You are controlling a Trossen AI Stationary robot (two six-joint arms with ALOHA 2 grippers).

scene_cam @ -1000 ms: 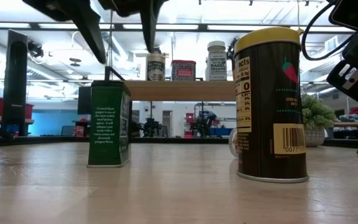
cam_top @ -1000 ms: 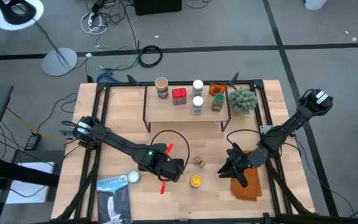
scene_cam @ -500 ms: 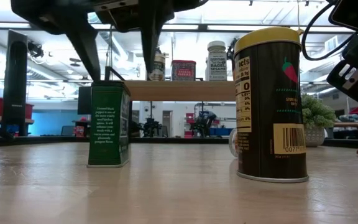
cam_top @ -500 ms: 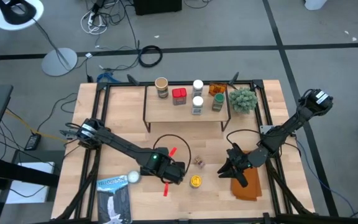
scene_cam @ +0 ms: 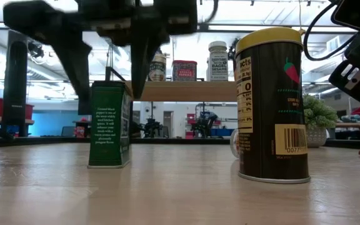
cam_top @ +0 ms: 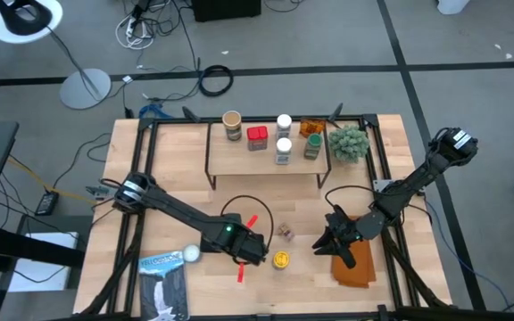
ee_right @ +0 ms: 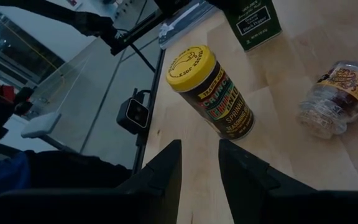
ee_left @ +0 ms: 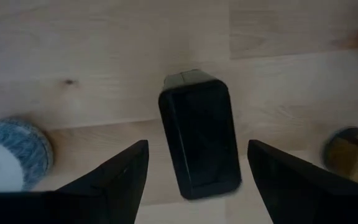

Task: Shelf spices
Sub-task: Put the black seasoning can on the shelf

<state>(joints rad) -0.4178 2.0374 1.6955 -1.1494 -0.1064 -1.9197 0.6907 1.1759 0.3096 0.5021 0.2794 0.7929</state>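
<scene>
Robotics lab or open workshop. Wooden bench (cam_top: 168, 183) in a black metal frame sits on grey carpet with loose cables (cam_top: 215, 80) and a lamp stand (cam_top: 85, 87). Low view: exposed ceiling lighting (scene_cam: 330, 26), other workstations behind.

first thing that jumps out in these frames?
The left pincer, open, hangs right over the green pepper tin standing on the tabletop, one finger on each side and not touching it. Next to it stands the yellow-lidded jar, which looms largest in the low view. Behind them the shelf already carries a row of spices, while the right pincer waits over the orange cloth.
</scene>
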